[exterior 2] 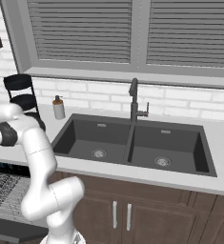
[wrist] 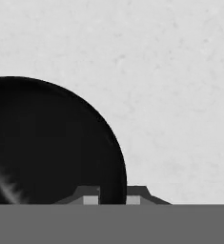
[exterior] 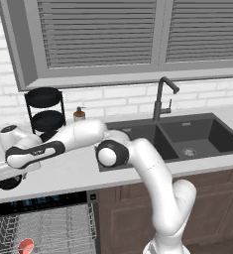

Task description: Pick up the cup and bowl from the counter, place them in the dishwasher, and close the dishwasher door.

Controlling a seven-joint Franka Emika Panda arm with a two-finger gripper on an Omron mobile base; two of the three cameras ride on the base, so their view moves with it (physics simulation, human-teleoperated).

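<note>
Counter (exterior: 73, 168): long pale slab, open surface around work point, sink (exterior: 187, 136) well to right, no obstruction to lift.
Dishwasher (exterior: 43, 223): directly below, racks exposed, door down; cup (exterior: 26, 245) already lying in rack.
Bowl (wrist: 51, 143): resting on counter near front edge.
Gripper (wrist: 112, 198): fingertips narrowed across bowl rim, one each side; judged clamped for pickup.

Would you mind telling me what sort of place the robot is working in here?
A home kitchen, by the look of it, and a rendered one: a dark double sink with a tap set in a pale counter, and an open dishwasher below it.
</note>
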